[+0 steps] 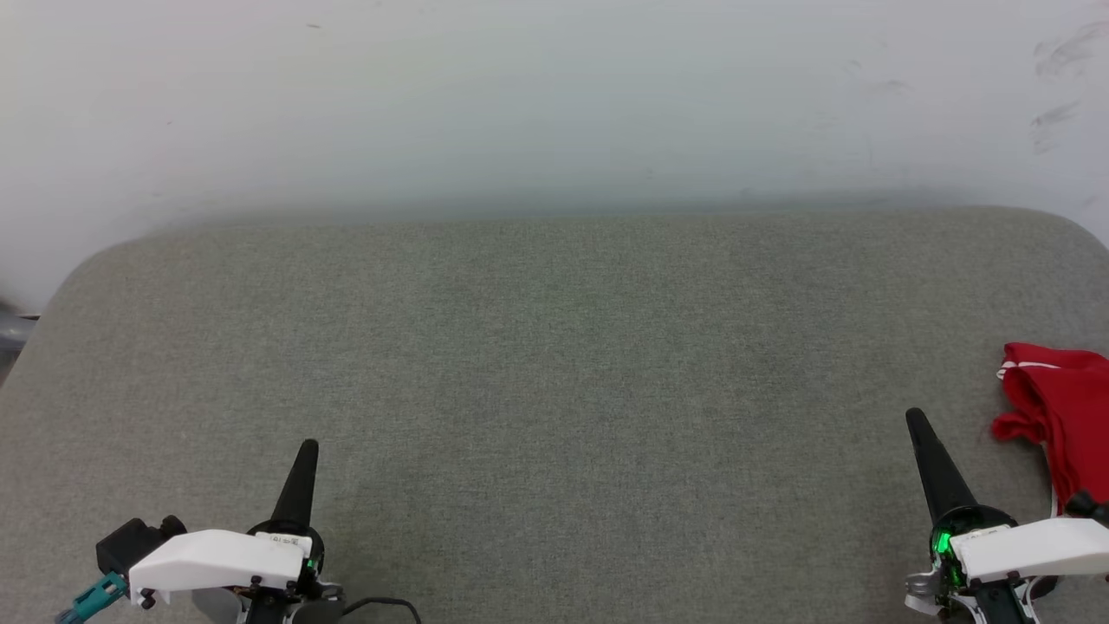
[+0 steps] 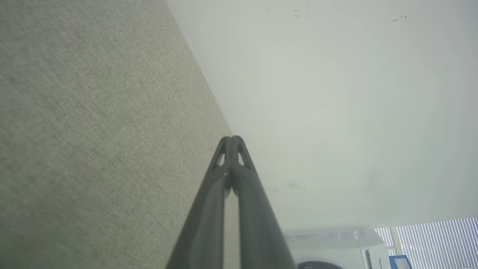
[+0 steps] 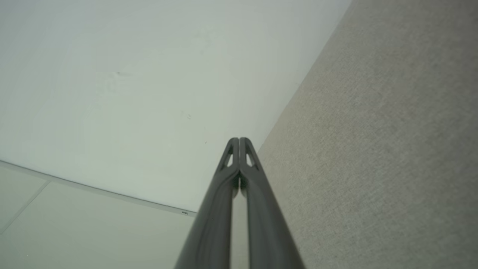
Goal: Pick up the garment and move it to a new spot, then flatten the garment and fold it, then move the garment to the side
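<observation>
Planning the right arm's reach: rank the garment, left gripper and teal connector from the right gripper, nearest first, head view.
1. garment, just right of the right gripper.
2. left gripper, far left.
3. teal connector, lower-left corner, beyond the left gripper.

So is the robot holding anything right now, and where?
Nothing. The left end effector and right end effector are both shut empty; the garment lies bunched beside the right one.

No readable text or numbers — none at all.
</observation>
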`<state>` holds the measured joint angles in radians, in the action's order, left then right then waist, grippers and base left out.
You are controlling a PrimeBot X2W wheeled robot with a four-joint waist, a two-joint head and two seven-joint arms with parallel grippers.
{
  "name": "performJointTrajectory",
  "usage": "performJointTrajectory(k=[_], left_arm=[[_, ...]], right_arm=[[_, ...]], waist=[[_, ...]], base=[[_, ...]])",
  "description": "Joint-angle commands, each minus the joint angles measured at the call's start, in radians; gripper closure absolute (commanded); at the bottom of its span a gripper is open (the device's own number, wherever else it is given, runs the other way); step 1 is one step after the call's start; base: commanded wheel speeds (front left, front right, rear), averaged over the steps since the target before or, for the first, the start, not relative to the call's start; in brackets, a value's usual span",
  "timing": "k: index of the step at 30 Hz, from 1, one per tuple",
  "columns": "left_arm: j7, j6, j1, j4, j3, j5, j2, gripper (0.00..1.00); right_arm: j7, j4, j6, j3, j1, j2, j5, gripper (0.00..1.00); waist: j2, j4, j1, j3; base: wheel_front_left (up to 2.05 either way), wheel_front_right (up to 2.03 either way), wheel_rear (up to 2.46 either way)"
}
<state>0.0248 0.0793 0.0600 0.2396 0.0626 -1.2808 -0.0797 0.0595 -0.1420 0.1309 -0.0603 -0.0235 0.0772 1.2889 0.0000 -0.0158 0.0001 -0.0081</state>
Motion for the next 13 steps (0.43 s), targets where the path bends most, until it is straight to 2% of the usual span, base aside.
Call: performJointTrajectory(k=[1, 13], left_arm=[[0.007, 0.009, 0.02, -0.003, 0.004, -0.019, 0.003, 1.0], [0.034, 0.022, 0.033, -0.001, 0.021, -0.116, 0.01, 1.0]], right_arm=[[0.003, -0.001, 0.0, -0.003, -0.025, 0.005, 0.023, 1.0], [0.01, -0.033, 0.0, -0.008, -0.045, 0.003, 0.126, 1.0]], waist=[[0.0, 0.0, -0.0001, 0.0], [0.0, 0.005, -0.0001, 0.003]], base=[[0.0, 0.0, 0.0], [0.0, 0.0, 0.0]])
